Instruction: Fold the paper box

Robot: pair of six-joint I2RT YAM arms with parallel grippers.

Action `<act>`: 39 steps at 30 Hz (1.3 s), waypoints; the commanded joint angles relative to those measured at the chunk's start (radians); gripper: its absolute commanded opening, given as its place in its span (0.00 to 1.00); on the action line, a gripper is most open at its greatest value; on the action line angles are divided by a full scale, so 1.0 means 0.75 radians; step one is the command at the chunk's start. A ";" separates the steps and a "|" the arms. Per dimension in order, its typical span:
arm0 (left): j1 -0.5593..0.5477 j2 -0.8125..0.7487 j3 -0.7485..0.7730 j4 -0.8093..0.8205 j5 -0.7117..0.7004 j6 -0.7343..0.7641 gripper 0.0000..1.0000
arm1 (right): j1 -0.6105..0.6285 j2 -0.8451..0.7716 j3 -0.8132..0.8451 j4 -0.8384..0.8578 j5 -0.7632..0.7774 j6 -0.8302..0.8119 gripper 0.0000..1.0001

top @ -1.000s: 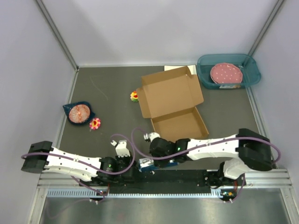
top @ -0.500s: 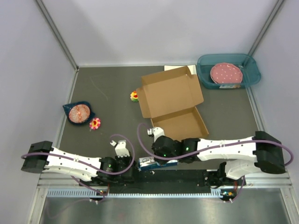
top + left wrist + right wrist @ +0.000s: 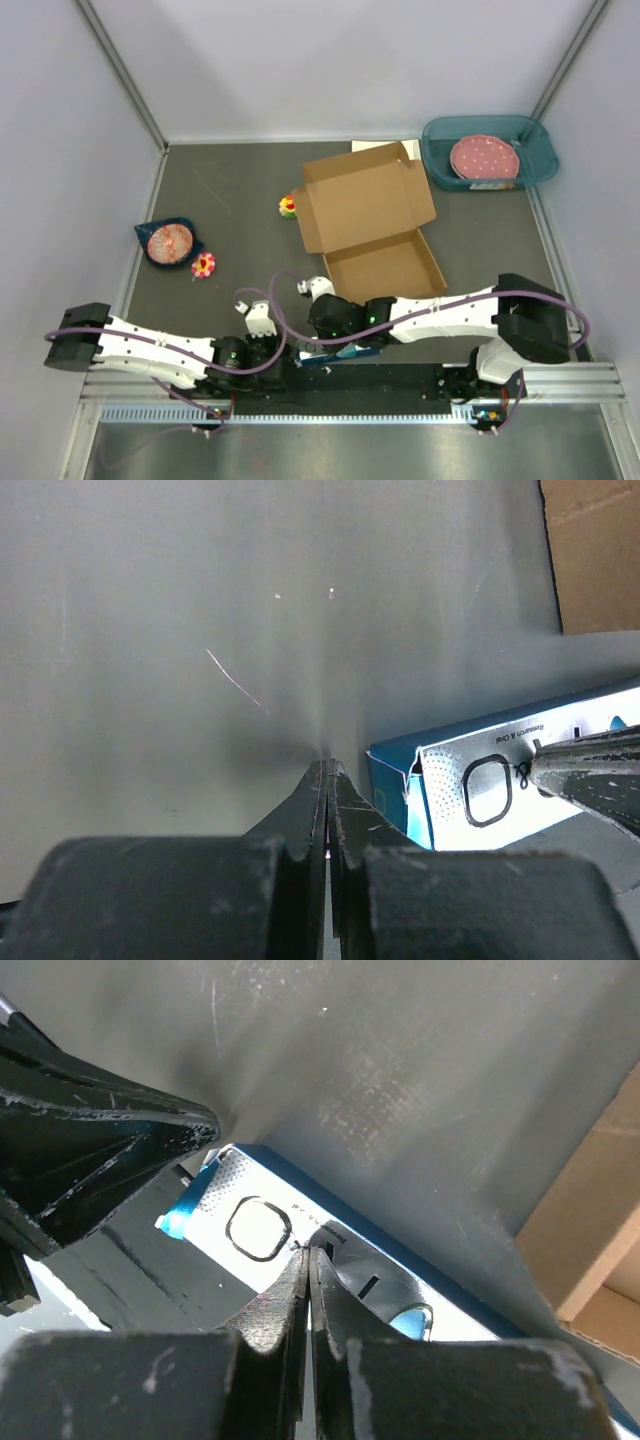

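The paper box (image 3: 370,215) is brown cardboard and lies open mid-table, its lid flat at the back and its shallow tray at the front. An edge of it shows in the left wrist view (image 3: 595,555) and in the right wrist view (image 3: 600,1220). My left gripper (image 3: 328,768) is shut and empty, low by the near edge (image 3: 272,355). My right gripper (image 3: 308,1252) is shut, with its tips over a small blue and white carton (image 3: 300,1250) near the front edge (image 3: 318,345). Both grippers are apart from the paper box.
The small carton (image 3: 328,352) lies between the two grippers and shows in the left wrist view (image 3: 480,780). A teal bin (image 3: 436,165) with a pink plate (image 3: 484,158) stands back right. A blue bowl (image 3: 170,242) and two flower toys (image 3: 203,265) (image 3: 288,206) lie at the left.
My right wrist has shifted a little left over the small carton, and its elbow has drawn in. The left arm and the paper box have not moved.
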 commanded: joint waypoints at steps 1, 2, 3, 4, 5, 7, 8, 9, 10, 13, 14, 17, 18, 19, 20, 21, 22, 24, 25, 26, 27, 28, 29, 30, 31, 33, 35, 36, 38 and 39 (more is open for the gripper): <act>-0.003 -0.034 -0.026 -0.009 -0.025 -0.009 0.00 | 0.016 0.054 -0.101 0.000 -0.114 0.039 0.00; -0.003 -0.036 -0.026 -0.009 -0.027 -0.011 0.00 | 0.016 0.054 -0.109 0.004 -0.118 0.043 0.00; -0.005 -0.040 -0.022 -0.007 -0.037 -0.007 0.00 | 0.016 0.054 -0.117 0.008 -0.114 0.047 0.00; -0.003 -0.042 -0.020 -0.005 -0.039 -0.001 0.00 | 0.016 0.054 -0.121 0.010 -0.114 0.051 0.00; -0.003 -0.048 -0.013 0.007 -0.043 0.026 0.00 | 0.016 0.054 -0.121 0.014 -0.108 0.053 0.00; -0.003 -0.060 -0.007 0.026 -0.057 0.054 0.00 | 0.017 0.054 -0.115 0.016 -0.105 0.056 0.00; -0.003 -0.069 -0.007 0.038 -0.057 0.093 0.00 | 0.016 0.056 -0.115 0.016 -0.103 0.056 0.00; -0.005 -0.089 -0.011 0.085 -0.059 0.120 0.00 | 0.016 0.056 -0.113 0.016 -0.103 0.056 0.00; -0.003 -0.099 -0.013 0.108 -0.059 0.146 0.00 | 0.016 0.058 -0.113 0.018 -0.103 0.058 0.00; -0.005 -0.128 -0.028 0.134 -0.063 0.175 0.00 | 0.017 0.067 -0.117 0.020 -0.099 0.060 0.00; -0.003 -0.130 -0.034 0.130 -0.063 0.163 0.00 | 0.016 0.071 -0.117 0.020 -0.101 0.062 0.00; -0.003 -0.124 -0.022 0.049 -0.039 0.092 0.00 | 0.016 0.071 -0.123 0.024 -0.101 0.068 0.00; -0.003 -0.106 -0.013 -0.016 -0.035 0.047 0.00 | 0.016 0.071 -0.121 0.024 -0.101 0.068 0.00; -0.003 -0.097 -0.003 -0.126 -0.027 0.008 0.00 | 0.016 0.071 -0.121 0.022 -0.099 0.068 0.00; -0.003 -0.087 0.021 -0.196 -0.019 -0.075 0.00 | 0.019 0.075 -0.121 0.024 -0.101 0.068 0.00; -0.003 -0.069 0.031 -0.248 0.000 -0.111 0.00 | 0.017 0.081 -0.117 0.022 -0.105 0.068 0.00; -0.003 -0.061 0.044 -0.289 0.008 -0.143 0.00 | 0.016 0.083 -0.115 0.024 -0.107 0.068 0.00; -0.003 -0.044 0.070 -0.361 0.026 -0.191 0.00 | 0.016 0.089 -0.111 0.022 -0.112 0.068 0.00; -0.003 -0.038 0.079 -0.359 0.031 -0.189 0.00 | 0.016 0.093 -0.109 0.022 -0.112 0.070 0.00; -0.003 -0.030 0.101 -0.328 0.033 -0.146 0.00 | 0.016 0.093 -0.109 0.022 -0.110 0.070 0.00; -0.003 -0.008 0.115 -0.304 0.033 -0.120 0.00 | 0.016 0.095 -0.109 0.022 -0.110 0.070 0.00; -0.003 0.009 0.132 -0.283 0.027 -0.089 0.00 | 0.016 0.099 -0.111 0.022 -0.114 0.072 0.00; -0.003 0.033 0.174 -0.259 0.021 -0.014 0.00 | 0.014 0.101 -0.111 0.022 -0.112 0.074 0.00; -0.003 0.090 0.201 -0.218 0.016 0.022 0.00 | 0.016 0.105 -0.109 0.022 -0.116 0.076 0.00; -0.005 0.127 0.230 -0.209 0.008 0.052 0.00 | 0.016 0.109 -0.107 0.020 -0.116 0.078 0.00; -0.009 0.250 0.320 -0.195 0.004 0.132 0.00 | 0.019 0.124 -0.109 0.026 -0.122 0.084 0.00; -0.015 0.326 0.391 -0.177 0.004 0.210 0.00 | 0.019 0.136 -0.111 0.030 -0.128 0.088 0.00; -0.017 0.387 0.408 -0.166 0.006 0.230 0.00 | 0.017 0.136 -0.111 0.035 -0.130 0.090 0.00; -0.026 0.426 0.436 -0.130 0.014 0.275 0.00 | 0.016 0.140 -0.111 0.041 -0.132 0.094 0.00; -0.028 0.455 0.439 -0.123 0.016 0.280 0.00 | 0.016 0.142 -0.119 0.047 -0.134 0.100 0.00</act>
